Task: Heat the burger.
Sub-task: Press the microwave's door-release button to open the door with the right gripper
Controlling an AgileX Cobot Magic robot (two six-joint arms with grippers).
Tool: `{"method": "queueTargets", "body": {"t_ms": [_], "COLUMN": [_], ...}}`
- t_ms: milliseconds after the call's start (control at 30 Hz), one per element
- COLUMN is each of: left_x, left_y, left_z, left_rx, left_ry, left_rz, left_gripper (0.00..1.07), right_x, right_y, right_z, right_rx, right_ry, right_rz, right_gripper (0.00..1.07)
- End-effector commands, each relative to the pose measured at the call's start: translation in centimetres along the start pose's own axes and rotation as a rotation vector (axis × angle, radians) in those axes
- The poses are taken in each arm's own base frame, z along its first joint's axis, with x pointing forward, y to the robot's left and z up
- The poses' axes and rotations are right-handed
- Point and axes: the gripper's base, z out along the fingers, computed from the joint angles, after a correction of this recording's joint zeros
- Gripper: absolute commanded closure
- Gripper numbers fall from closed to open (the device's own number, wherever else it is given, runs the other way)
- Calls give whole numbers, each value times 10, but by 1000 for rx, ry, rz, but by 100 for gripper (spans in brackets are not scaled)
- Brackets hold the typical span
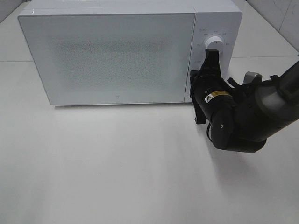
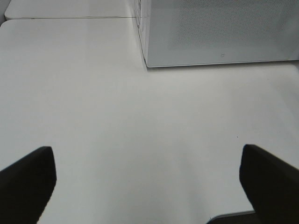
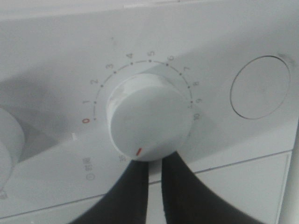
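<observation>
The right hand [image 1: 212,52] reaches up to the control panel of the white microwave [image 1: 117,51], its tip at the lower timer knob. In the right wrist view its two dark fingers [image 3: 131,186] are pressed together with only a thin slit between them, ending at the knob's edge beside the red mark [image 3: 138,150]. Whether they touch the knob cannot be told. A scale from 0 to 10 arcs round the knob.

The microwave door [image 1: 110,53] is closed, and its dotted pane shows nothing behind it. The burger appears in no view, so its place cannot be told.

The left hand [image 2: 145,149] hangs over the bare white counter [image 1: 117,163] in front of the microwave, fingers spread wide and holding nothing.
</observation>
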Motion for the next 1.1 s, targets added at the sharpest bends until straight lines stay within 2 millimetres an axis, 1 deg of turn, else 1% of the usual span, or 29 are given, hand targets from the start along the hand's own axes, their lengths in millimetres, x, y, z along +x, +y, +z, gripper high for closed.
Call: {"method": "queueTargets", "body": {"t_ms": [33, 267, 300, 333, 400, 433, 500, 533, 600, 633, 667, 700, 767, 867, 933, 1100], "left_x": [0, 0, 0, 0, 0, 0, 0, 0, 0, 0, 0, 0, 0, 0, 0, 0], "left_y": [0, 0, 0, 0, 0, 0, 0, 0, 0, 0, 0, 0, 0, 0, 0, 0], "left_z": [-2, -2, -2, -2, -2, -2, -2, -2, -2, -2, -2, -2, -2, -2, -2, -2], "left_rx": [-3, -3, -3, -3, -3, -3, -3, -3, -3, -3, -3, -3, -3, -3, -3, -3], "left_ry": [-31, -31, -31, -31, -31, -31, -31, -31, -31, -31, -31, -31, -31, -31, -31, -31], "left_rz": [3, 3, 3, 3, 3, 3, 3, 3, 3, 3, 3, 3, 3, 3, 3, 3], "left_gripper": [7, 7, 7, 7, 7, 7, 7, 7, 7, 7, 7, 7, 7, 7, 7, 7], "right_x": [-14, -14, -14, -14, -14, -14, -13, -13, -13, -13, -13, -13, -14, -15, -13, -9], "right_y": [30, 30, 30, 30, 30, 30, 30, 30, 30, 30, 30, 30, 27, 25, 19, 12], "right_z": [1, 1, 1, 1, 1, 1, 1, 1, 1, 1, 1, 1, -2, -3, -9, -16], "right_rx": [-287, -285, -285, -285, -285, -285, -286, -286, -286, -286, -286, -286, -271, -266, -243, -220], "right_ry": [-112, -117, -117, -117, -116, -116, -115, -115, -113, -113, -112, -112, -110, -110, -93, -65], "right_rz": [16, -21, -21, -21, -21, -21, -21, -21, -22, -22, -22, -22, -31, -34, -49, -40], "right_gripper": [107, 107, 105, 105, 99, 99, 90, 90, 72, 72, 67, 67, 52, 49, 40, 38]}}
